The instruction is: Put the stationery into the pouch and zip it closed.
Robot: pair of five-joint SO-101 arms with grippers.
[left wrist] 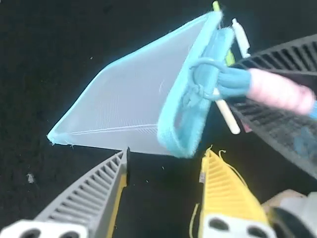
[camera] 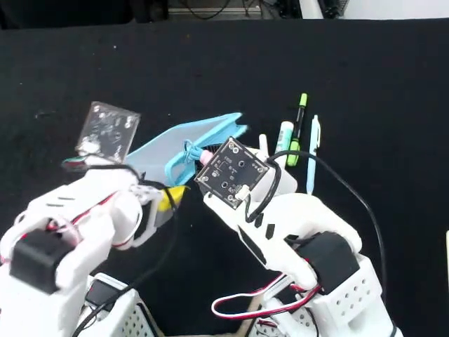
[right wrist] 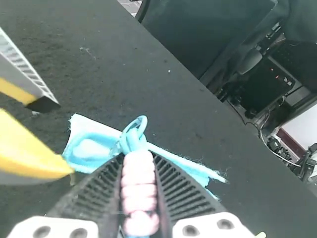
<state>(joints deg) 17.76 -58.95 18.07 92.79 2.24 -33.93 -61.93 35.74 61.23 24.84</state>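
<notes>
Black worktop (camera: 393, 84) carries everything. Blue mesh pouch (camera: 184, 142) lies left of centre in the high view, its mouth end toward mid-frame and lifted a bit. My left hand (left wrist: 164, 153) is released, jaws spread, tips just beside the pouch's near edge; I can't tell if they touch, and it pins nothing. My right hand (right wrist: 137, 158) is clenched on the pink pull (right wrist: 137, 183), at the pouch's mouth end. Green pen (camera: 298, 126), light blue pen (camera: 313, 144) and white marker (camera: 283, 135) lie right of centre in the high view, near the pouch but outside it. Main risk, I reckon: if I drag the pull now, the zip shuts with the stationery not in. Second: with the pouch unpinned, a tug slides the whole bag instead of running the zip. Third: the right arm sits close to the pens and a swing could scatter them. The cord could also slip out of the ribbed fingers.
</notes>
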